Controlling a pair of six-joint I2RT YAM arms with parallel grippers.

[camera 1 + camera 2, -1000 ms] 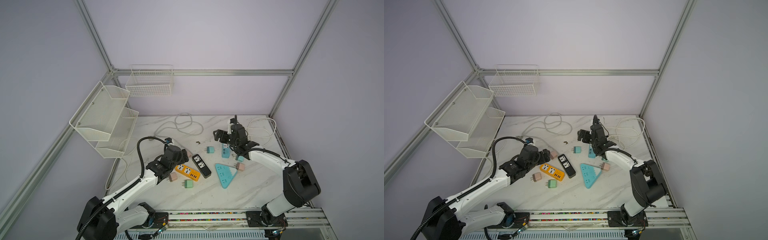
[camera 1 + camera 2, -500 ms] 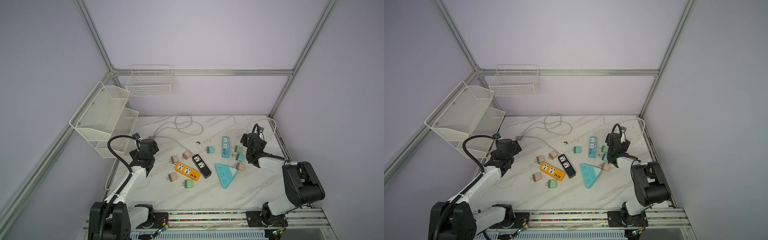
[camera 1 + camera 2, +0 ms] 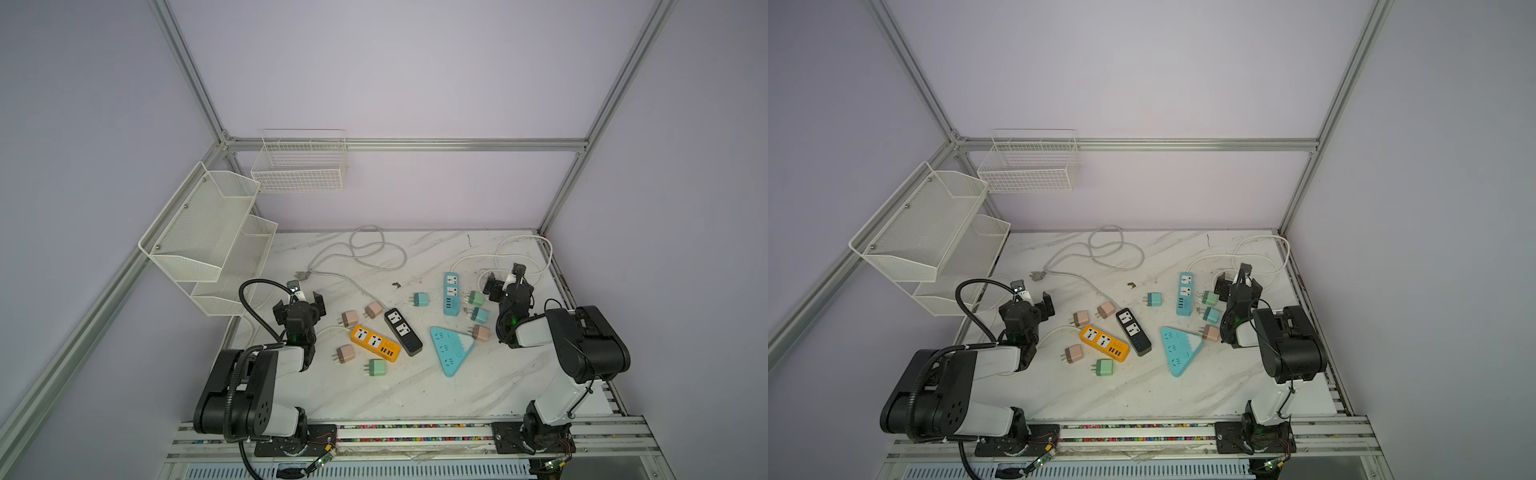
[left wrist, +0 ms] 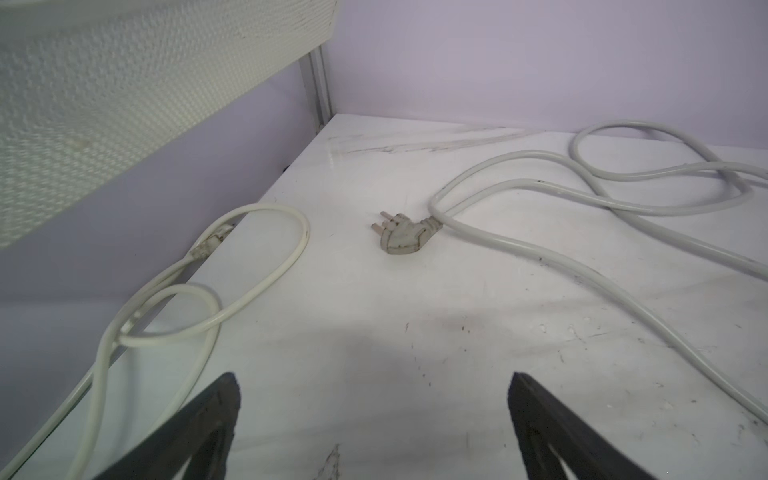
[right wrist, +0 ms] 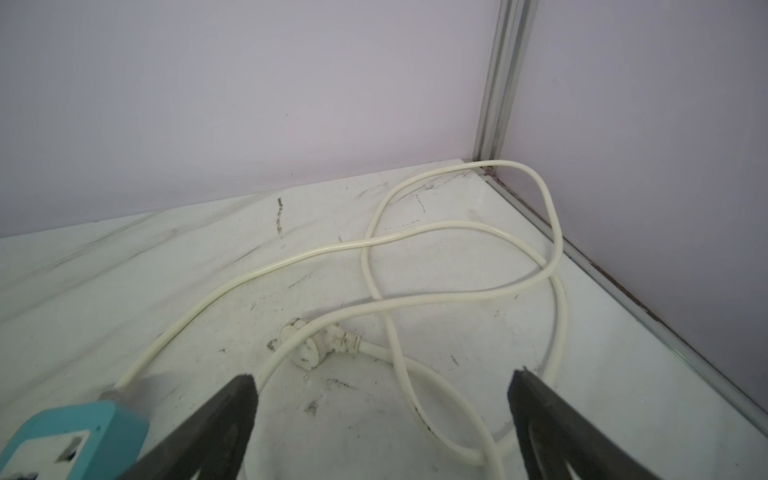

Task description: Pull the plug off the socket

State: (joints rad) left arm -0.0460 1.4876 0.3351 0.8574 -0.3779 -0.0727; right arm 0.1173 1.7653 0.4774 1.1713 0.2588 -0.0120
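Note:
Four power strips lie on the marble table in both top views: orange [image 3: 375, 343], black [image 3: 403, 331], blue [image 3: 451, 293] and a teal triangle [image 3: 451, 349]. Small cube plugs lie loose around them, such as a pink one [image 3: 349, 319], a green one [image 3: 376, 368] and a teal one [image 3: 480, 315]. None of them stands in a socket. My left gripper [image 3: 298, 301] [image 4: 374, 380] is open over bare table, left of the pink plugs. My right gripper [image 3: 505, 286] [image 5: 382, 378] is open just right of the blue strip [image 5: 70, 440], holding nothing.
White mesh shelves [image 3: 208, 232] hang on the left wall and a wire basket [image 3: 299, 166] on the back wall. A grey cord with its plug [image 4: 401, 235] lies ahead of the left gripper. A white cord [image 5: 415, 299] coils in the far right corner.
Both arms have pulled back from the middle of the table, the left one away from the orange strip, the right one away from the blue strip. Both grippers stayed open.

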